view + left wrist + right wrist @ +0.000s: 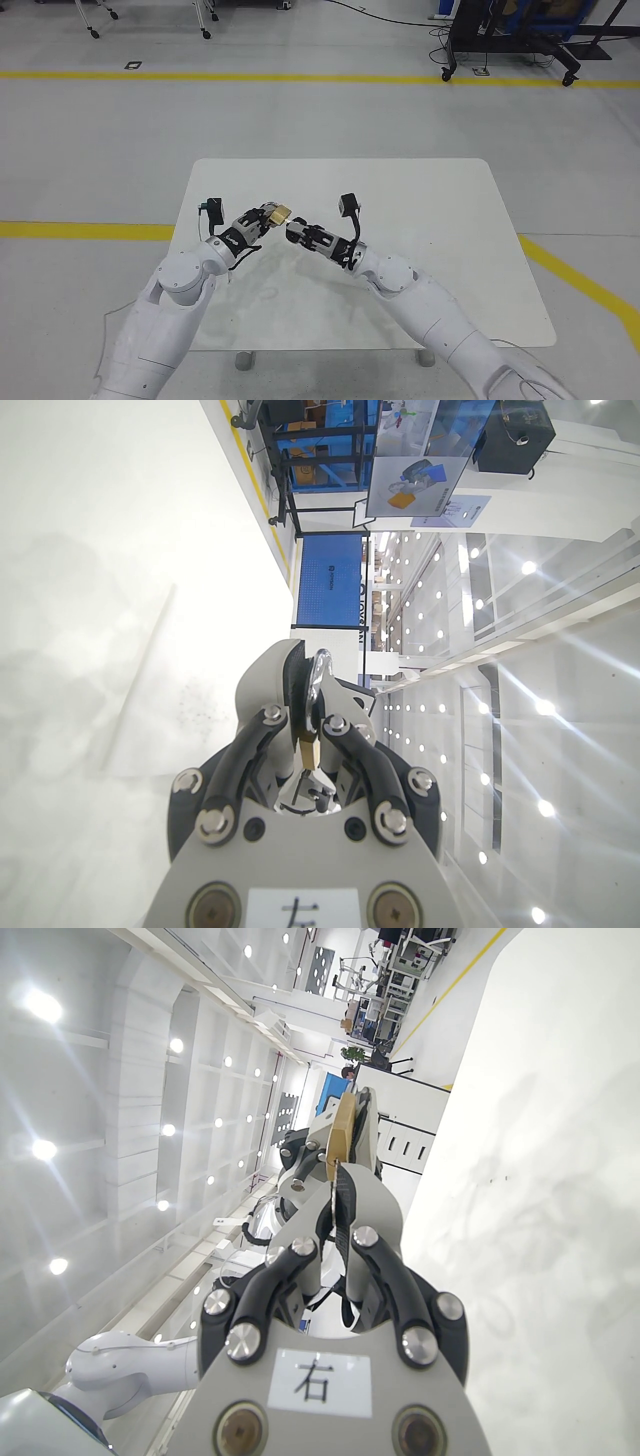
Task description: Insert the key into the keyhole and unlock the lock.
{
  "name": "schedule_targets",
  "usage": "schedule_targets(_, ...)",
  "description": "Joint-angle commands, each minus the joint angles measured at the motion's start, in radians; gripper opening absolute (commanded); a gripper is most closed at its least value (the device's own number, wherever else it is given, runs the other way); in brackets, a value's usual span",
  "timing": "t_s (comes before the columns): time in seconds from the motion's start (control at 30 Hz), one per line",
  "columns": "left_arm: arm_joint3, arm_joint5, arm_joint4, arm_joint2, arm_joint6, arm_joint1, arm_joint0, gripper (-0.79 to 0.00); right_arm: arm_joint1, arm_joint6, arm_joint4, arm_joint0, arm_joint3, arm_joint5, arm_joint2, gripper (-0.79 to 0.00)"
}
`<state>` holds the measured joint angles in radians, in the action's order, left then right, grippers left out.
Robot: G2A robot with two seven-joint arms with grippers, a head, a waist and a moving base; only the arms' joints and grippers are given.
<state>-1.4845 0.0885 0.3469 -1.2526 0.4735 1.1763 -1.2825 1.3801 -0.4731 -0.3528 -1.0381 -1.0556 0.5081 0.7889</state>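
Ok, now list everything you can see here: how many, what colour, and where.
padlock: one, brass with a silver shackle, held above the table in the left gripper.
key: one, silver, in the right gripper, tip at the padlock's keyhole end.
table: one, white, under both arms.
floor lines: two, yellow, one beyond the table, one passing under it.
wheeled rack: one, black, on the floor beyond the table, to the right.
left gripper: one, grey and black, shut on the padlock.
right gripper: one, grey and black, shut on the key, facing the left gripper.
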Motion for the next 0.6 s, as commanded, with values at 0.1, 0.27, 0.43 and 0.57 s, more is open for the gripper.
schedule_targets(0.1, 0.000, 0.000, 0.000, 0.000, 0.003, 0.001, -0.001, -0.785, 0.008, 0.004, 0.010, 0.004, 0.003, -0.011, -0.002, -0.785)
schedule_targets(0.27, -0.004, 0.000, -0.003, 0.003, 0.011, 0.002, -0.003, -0.785, 0.015, 0.006, 0.027, 0.011, 0.010, -0.016, -0.002, -0.785)
schedule_targets(0.43, -0.002, 0.004, -0.007, 0.002, 0.014, 0.002, -0.002, -0.785, 0.020, 0.022, 0.052, 0.014, 0.008, -0.017, 0.003, -0.665)
schedule_targets(0.57, 0.001, 0.015, 0.001, -0.006, 0.008, 0.002, -0.002, -0.785, 0.022, 0.025, 0.060, 0.009, 0.003, -0.014, 0.011, 0.000)
